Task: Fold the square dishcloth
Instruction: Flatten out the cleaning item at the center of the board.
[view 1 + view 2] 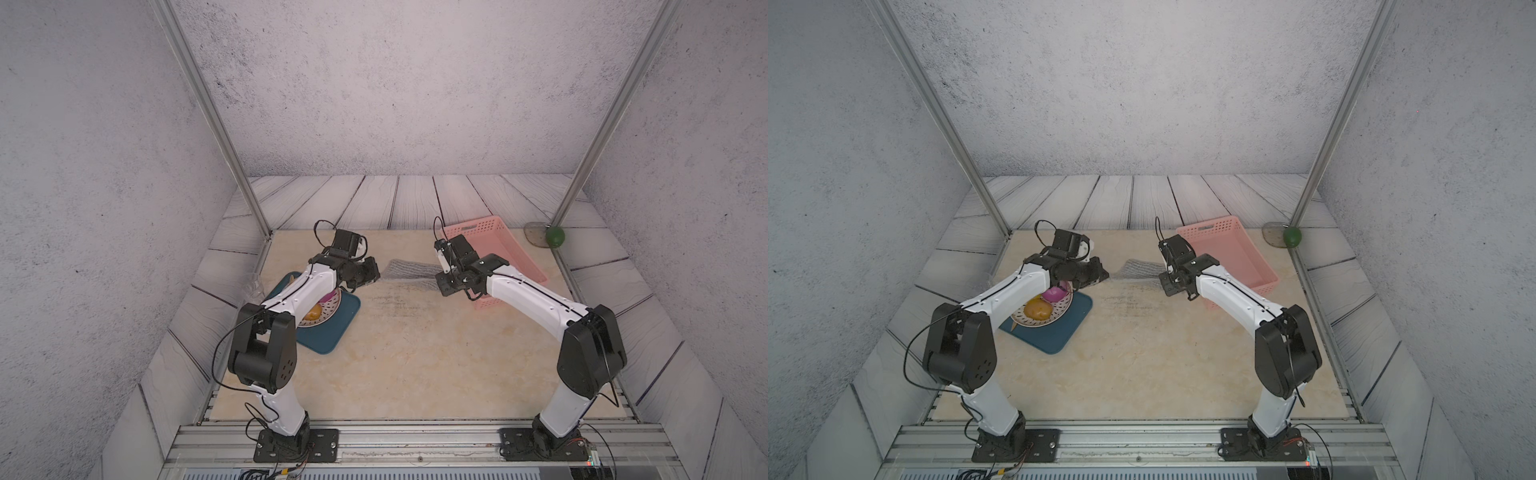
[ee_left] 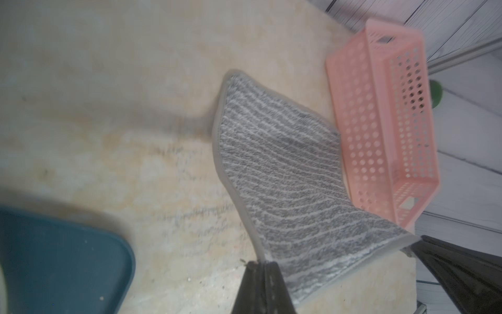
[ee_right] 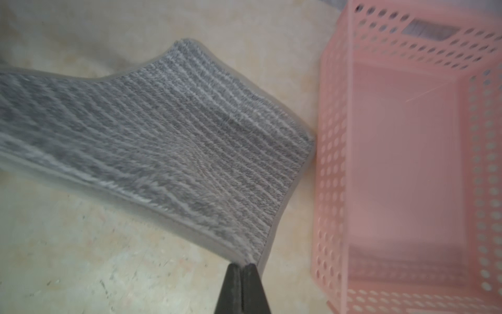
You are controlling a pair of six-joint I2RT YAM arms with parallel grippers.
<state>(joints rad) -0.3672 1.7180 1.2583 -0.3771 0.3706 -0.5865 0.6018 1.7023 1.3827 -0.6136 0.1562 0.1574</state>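
The square dishcloth (image 1: 409, 272) (image 1: 1138, 270), grey with thin whitish stripes, hangs stretched between my two grippers above the beige tabletop. My left gripper (image 1: 377, 277) (image 1: 1106, 276) is shut on one corner. In the left wrist view its fingertips (image 2: 260, 263) pinch the dishcloth's (image 2: 285, 168) hemmed edge. My right gripper (image 1: 435, 280) (image 1: 1160, 279) is shut on the neighbouring corner. The right wrist view shows its tips (image 3: 242, 265) clamped on the dishcloth (image 3: 176, 141). The far edge of the cloth sags toward the table.
A pink perforated basket (image 1: 478, 226) (image 2: 353, 108) (image 3: 334, 163) stands just right of the cloth. A dark teal mat (image 1: 332, 328) with a plate of fruit (image 1: 1042, 309) lies under my left arm. A green ball (image 1: 555, 237) sits at the back right.
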